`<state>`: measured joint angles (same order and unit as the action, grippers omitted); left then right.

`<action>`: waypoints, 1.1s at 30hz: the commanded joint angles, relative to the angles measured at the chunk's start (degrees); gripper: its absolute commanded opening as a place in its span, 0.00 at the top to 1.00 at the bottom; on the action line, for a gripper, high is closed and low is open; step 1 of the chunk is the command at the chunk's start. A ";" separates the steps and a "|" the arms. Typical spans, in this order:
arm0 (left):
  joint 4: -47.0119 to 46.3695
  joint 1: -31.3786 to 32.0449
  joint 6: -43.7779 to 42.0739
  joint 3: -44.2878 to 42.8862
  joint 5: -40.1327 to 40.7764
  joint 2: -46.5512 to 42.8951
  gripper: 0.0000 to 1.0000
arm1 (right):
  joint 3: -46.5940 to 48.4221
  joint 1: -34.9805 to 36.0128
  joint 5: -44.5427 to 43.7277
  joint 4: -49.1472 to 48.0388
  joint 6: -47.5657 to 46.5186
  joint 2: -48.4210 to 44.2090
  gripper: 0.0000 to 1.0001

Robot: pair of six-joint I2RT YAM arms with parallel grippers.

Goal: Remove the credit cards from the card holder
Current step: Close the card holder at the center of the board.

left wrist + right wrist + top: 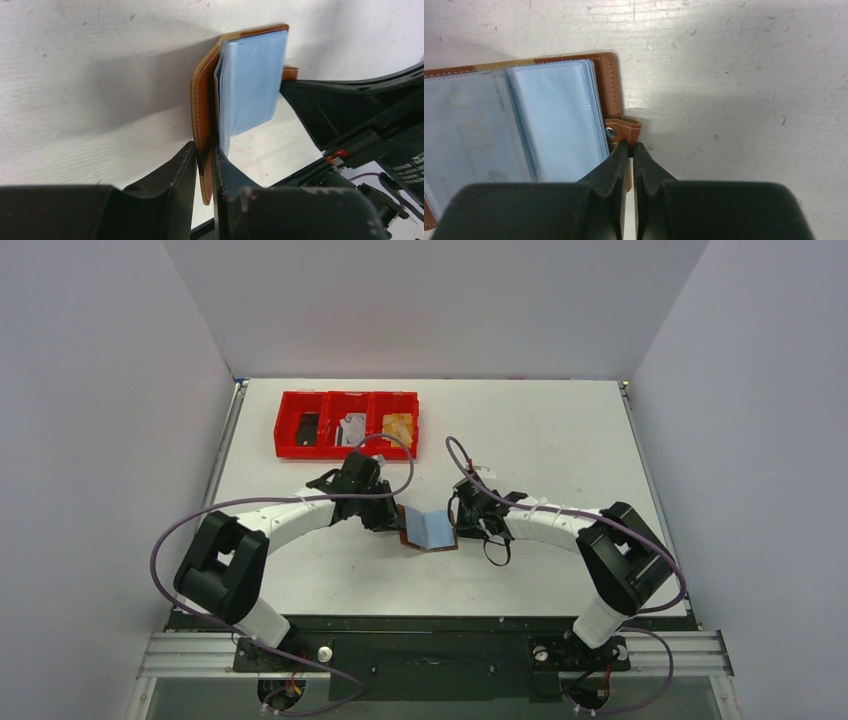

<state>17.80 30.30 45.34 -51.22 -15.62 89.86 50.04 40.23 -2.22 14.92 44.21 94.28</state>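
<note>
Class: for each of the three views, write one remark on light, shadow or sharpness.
Top external view: even light, sharp, faint shadows on the table. Left wrist view: the card holder casts a broad soft shadow leftward; the left gripper's fingers are dark. Right wrist view: table scratches crisp, the right gripper's fingers nearly black, a shadow beside the strap tab.

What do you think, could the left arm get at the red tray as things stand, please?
Probably yes, once freed: the left gripper is clamped on the card holder, while the red tray sits just beyond it with nothing between.
</note>
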 commanded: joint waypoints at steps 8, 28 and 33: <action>-4.55 1.61 1.22 -5.70 -4.20 0.42 0.86 | 0.85 2.42 1.10 -0.42 1.78 1.03 1.00; -6.69 6.96 1.98 -11.51 -4.16 8.35 0.66 | 1.86 2.62 0.60 -0.65 2.81 0.15 0.98; -7.07 7.49 2.04 -12.30 -4.16 9.66 0.61 | 1.80 2.55 0.34 -0.32 3.01 -1.08 0.93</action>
<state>13.34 37.32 47.42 -60.42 -19.38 98.43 50.15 42.15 -1.56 14.79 46.57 94.41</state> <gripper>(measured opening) 0.371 0.047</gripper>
